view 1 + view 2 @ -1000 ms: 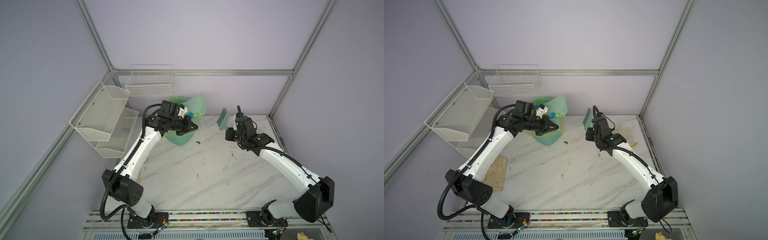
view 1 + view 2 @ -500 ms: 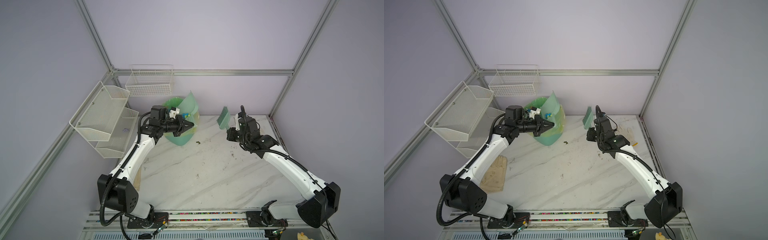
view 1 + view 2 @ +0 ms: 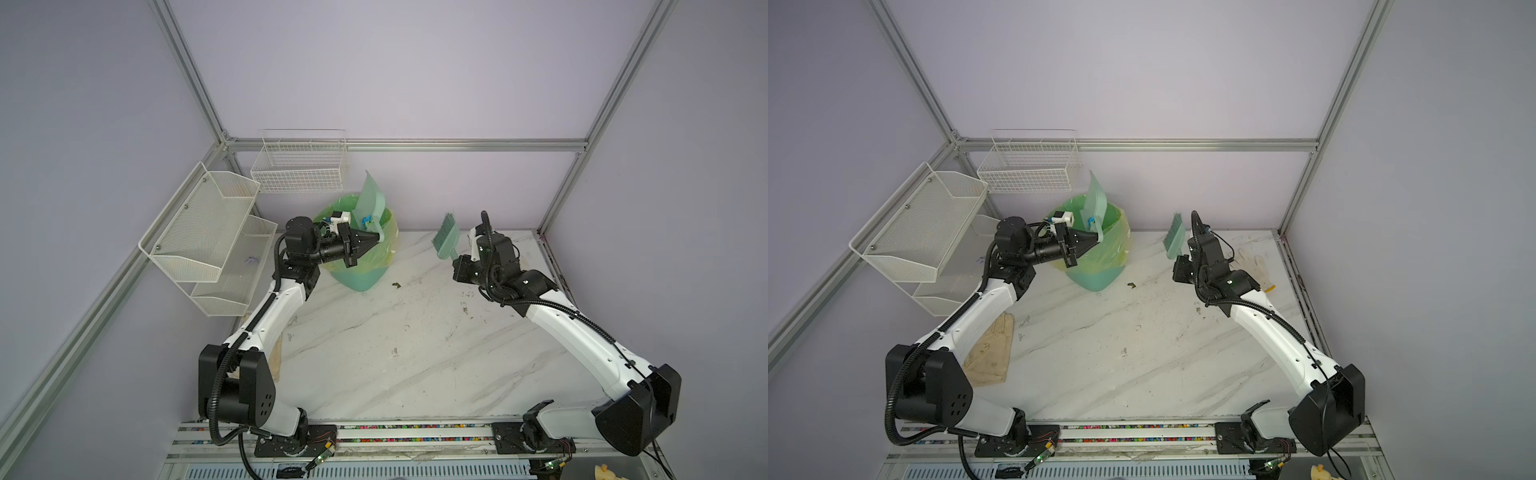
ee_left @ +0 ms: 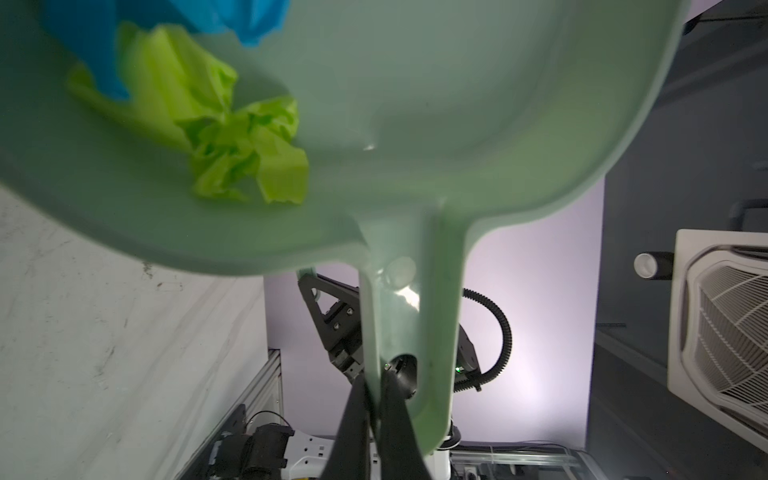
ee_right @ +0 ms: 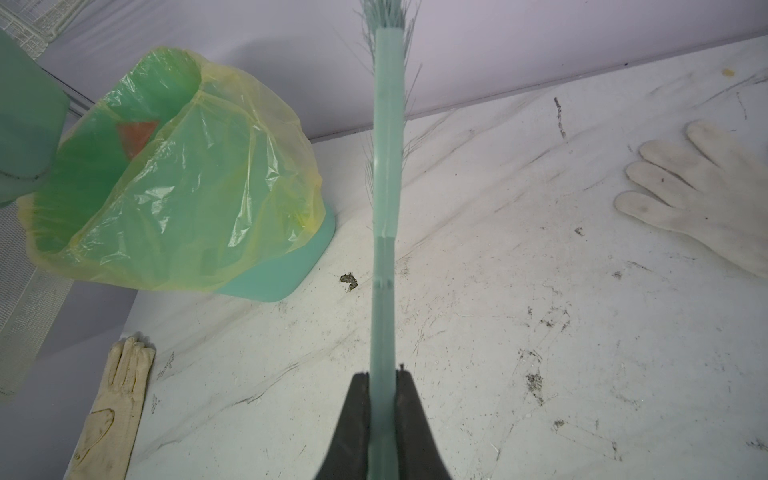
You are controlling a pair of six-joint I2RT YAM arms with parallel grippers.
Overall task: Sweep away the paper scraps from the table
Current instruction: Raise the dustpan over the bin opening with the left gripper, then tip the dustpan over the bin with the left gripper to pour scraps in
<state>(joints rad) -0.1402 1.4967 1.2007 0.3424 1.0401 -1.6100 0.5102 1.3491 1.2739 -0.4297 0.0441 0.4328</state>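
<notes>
The left gripper [image 4: 374, 399] is clamped on a thin edge of the handle of the pale green dustpan [image 4: 457, 104]. The pan is held steeply on edge over the mouth of the green bin [image 3: 361, 270], which is lined with a yellowish bag. The right gripper [image 5: 382, 386] is closed on the handle of the matching brush [image 5: 386, 166]. The brush is held off the table with its bristles pointing up toward the back wall, well apart from the bin.

The step in hand is judged to be the emptying of the pan into the bin. The paper scraps [image 4: 245, 149] are seen inside the dustpan, gathered against its back wall near the handle. They are crumpled wads of neon yellow-green with bright blue ones beside them.

No coloured scrap is seen on the table [image 3: 415, 353], whose white veined top is marked only by scuffs. A small dark speck [image 5: 349, 281] lies near the foot of the bin, and a white glove [image 5: 706, 195] and a second glove [image 5: 120, 395] lie toward the sides.

For the next move, the pan would have to be turned further so that its open lip drops below the handle end. The wads could then slide out into the bag. Because the paper is light and lodged deep in the pan, a shake may be called for, and the lip should be kept inside the rim of the bag.
</notes>
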